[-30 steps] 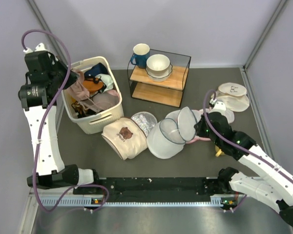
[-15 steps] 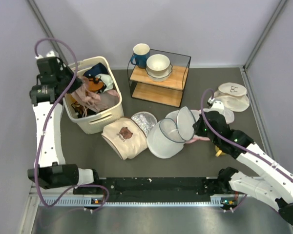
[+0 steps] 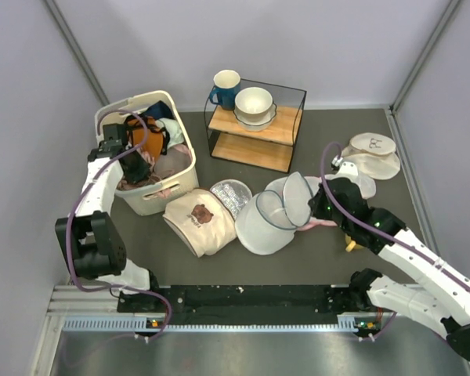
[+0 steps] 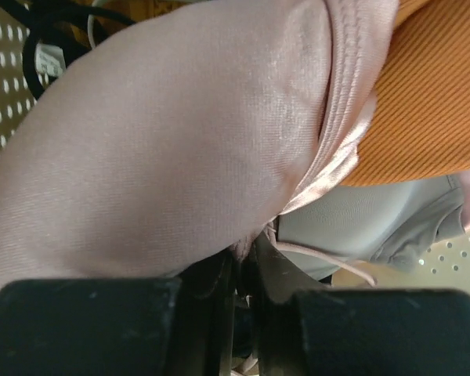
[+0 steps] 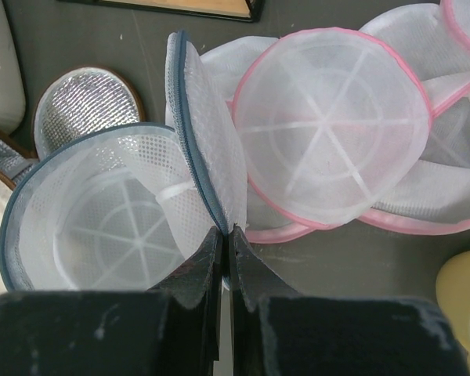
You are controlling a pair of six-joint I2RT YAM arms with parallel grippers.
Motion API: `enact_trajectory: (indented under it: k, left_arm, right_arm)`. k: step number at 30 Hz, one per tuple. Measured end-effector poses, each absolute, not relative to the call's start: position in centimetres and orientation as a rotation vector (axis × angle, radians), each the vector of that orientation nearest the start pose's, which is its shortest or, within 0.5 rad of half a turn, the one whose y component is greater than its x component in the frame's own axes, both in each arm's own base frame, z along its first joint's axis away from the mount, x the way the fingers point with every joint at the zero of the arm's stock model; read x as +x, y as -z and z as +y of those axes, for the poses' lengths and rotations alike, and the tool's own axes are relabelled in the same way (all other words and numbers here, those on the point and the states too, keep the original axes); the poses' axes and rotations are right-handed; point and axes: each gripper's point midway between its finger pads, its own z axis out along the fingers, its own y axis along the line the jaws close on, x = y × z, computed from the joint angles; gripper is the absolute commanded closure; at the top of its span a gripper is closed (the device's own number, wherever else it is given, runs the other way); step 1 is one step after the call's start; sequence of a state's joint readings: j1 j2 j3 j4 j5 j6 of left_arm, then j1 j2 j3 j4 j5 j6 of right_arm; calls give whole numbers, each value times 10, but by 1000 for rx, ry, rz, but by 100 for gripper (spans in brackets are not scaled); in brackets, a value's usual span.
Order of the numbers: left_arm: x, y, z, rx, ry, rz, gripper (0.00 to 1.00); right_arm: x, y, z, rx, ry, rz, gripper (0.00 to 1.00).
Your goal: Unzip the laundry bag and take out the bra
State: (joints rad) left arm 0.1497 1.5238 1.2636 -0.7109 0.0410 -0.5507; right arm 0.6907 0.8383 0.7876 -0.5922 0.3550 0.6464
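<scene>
The laundry bag (image 3: 262,225) is a round white mesh drum with a grey-blue zip, standing open at mid table; its inside looks empty in the right wrist view (image 5: 102,227). My right gripper (image 3: 319,206) is shut on the edge of the bag's raised lid flap (image 5: 207,157), its jaws (image 5: 225,231) pressed together on the mesh. My left gripper (image 3: 135,166) is down inside the basket (image 3: 153,202), shut on a fold of the dusty-pink bra (image 4: 180,141). The bra fills most of the left wrist view, and the gripper (image 4: 247,252) pinches its lower edge.
An orange garment (image 4: 431,94) and other clothes lie in the basket. A beige bear-print cloth (image 3: 200,219) and a grey glittery disc (image 3: 231,192) lie left of the bag. Pink-trimmed mesh bags (image 5: 337,117) lie right of it. A wire shelf (image 3: 258,129) with mug and bowl stands behind.
My left arm has come down from above the basket's left side into the basket, carrying the pink bra with it. The right gripper has stayed on the lid flap.
</scene>
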Motion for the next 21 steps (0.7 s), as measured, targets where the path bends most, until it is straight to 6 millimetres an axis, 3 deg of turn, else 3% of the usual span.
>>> enact_trajectory:
  k: [1, 2, 4, 6, 11, 14, 18, 21]
  left_arm:
    - [369, -144, 26, -863, 212, 2411, 65]
    - [367, -144, 25, -858, 214, 2413, 42]
    - [365, -154, 25, -841, 220, 2391, 23]
    - [363, -176, 24, -809, 229, 2348, 1]
    - [365, -271, 19, -673, 257, 2161, 1]
    - [356, -327, 12, -583, 279, 2033, 1]
    - [336, -365, 1, -509, 319, 1958, 1]
    - [329, -374, -4, -478, 340, 1954, 1]
  right_arm:
    - [231, -183, 142, 148, -371, 2185, 100]
    - [231, -185, 142, 148, -371, 2184, 100]
    - [231, -192, 142, 152, -381, 2170, 100]
    - [232, -200, 142, 156, -393, 2153, 100]
    - [234, -226, 142, 158, -414, 2105, 100]
    - [236, -247, 141, 155, -426, 2066, 100]
    - [238, -283, 142, 143, -459, 2000, 100]
    - [235, -296, 146, 123, -502, 1981, 100]
